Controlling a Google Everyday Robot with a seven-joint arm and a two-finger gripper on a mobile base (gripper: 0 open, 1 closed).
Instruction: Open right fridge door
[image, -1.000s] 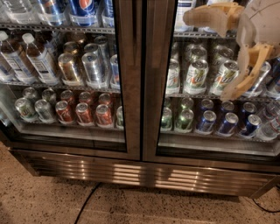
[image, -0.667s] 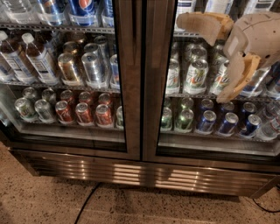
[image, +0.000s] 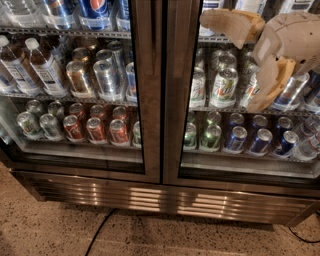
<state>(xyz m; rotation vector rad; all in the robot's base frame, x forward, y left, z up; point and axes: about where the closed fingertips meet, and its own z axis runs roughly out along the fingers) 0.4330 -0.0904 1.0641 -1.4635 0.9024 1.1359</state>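
The right fridge door (image: 176, 105) is a tall glass door in a dark metal frame, standing shut against its twin. Behind its glass I see green-and-white cans (image: 223, 87) on the upper shelf and blue cans (image: 261, 141) below. My gripper (image: 230, 64) hangs in front of the door's upper right glass. It is open wide, with one tan finger (image: 230, 24) pointing left toward the centre frame and the other finger (image: 267, 85) pointing down. Nothing is between them.
The left glass door (image: 147, 90) shows red and copper cans (image: 95, 130) and white-capped bottles (image: 42, 67). A metal vent grille (image: 150, 197) runs along the fridge's base. A dark cable (image: 100, 232) lies on the speckled floor.
The gripper has turned a little in place in front of the right door's glass. Both doors stay shut.
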